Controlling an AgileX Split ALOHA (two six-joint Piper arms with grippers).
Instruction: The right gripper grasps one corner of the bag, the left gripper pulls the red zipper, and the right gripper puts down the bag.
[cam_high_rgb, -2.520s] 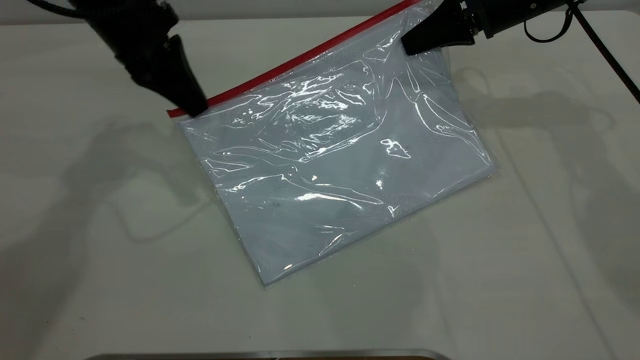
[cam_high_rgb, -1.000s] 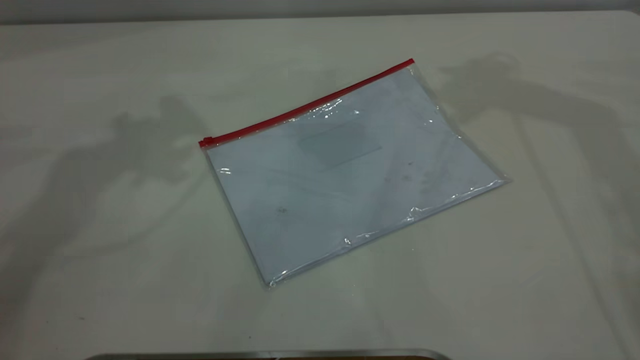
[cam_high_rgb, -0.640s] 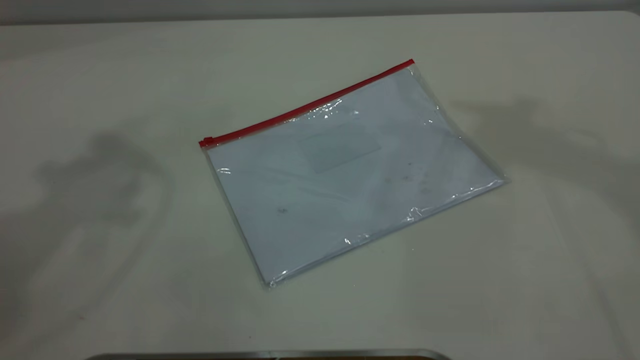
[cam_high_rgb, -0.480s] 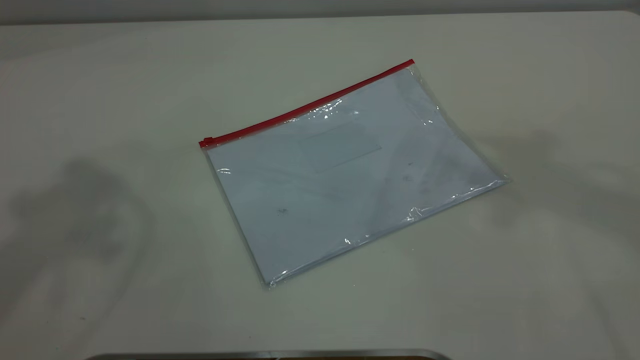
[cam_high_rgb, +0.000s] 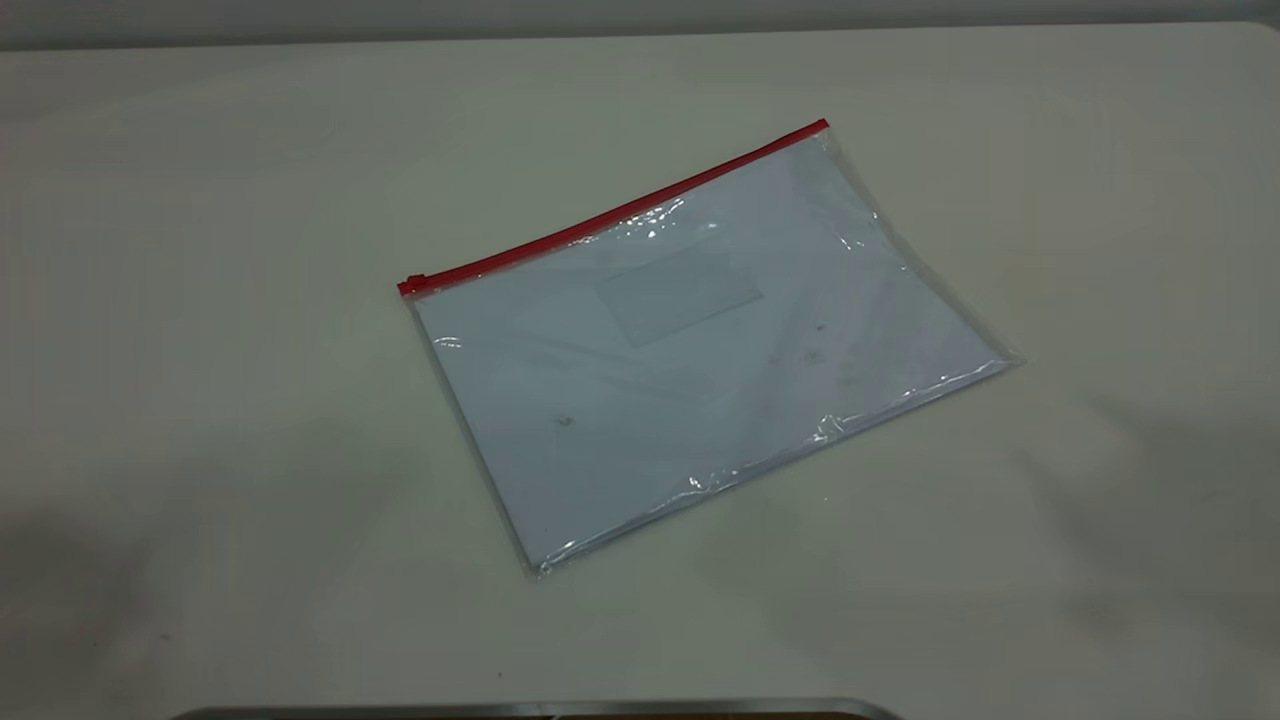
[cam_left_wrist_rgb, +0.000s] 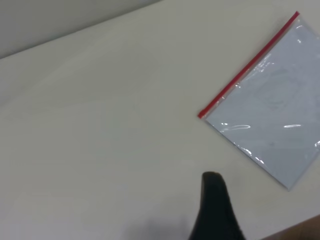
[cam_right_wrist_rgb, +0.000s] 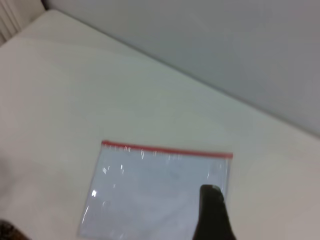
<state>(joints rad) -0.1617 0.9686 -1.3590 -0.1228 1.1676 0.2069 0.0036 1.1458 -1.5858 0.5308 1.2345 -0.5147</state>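
While both arms stand outside the exterior view, the pale off-white counter (cam_high_rgb: 200, 420) carries a single object. Left: the left claw (cam_left_wrist_rgb: 216, 207), a plain black wedge-shaped tip seen only in the left wrist view, hangs above bare counter well apart from the bag; only one dark finger shows, so whether it is open or closed cannot be told. Centre: the clear bluish-white rectangular plastic bag (cam_high_rgb: 700, 350) lies flat on the counter, turned at an angle, with nothing gripping it. The thin bright red zipper strip (cam_high_rgb: 620, 212) runs along its far long edge, and the small red slider tab (cam_high_rgb: 412, 284) sits at the strip's left end. A faint rectangular label patch (cam_high_rgb: 680, 292) lies just below the middle of the strip. Glossy creases mark the near long edge. Right: the right claw (cam_right_wrist_rgb: 212, 212), a black tapered tip seen only in the right wrist view, hangs above the bag's surface near one short edge, clear of the plastic; its state likewise cannot be told.
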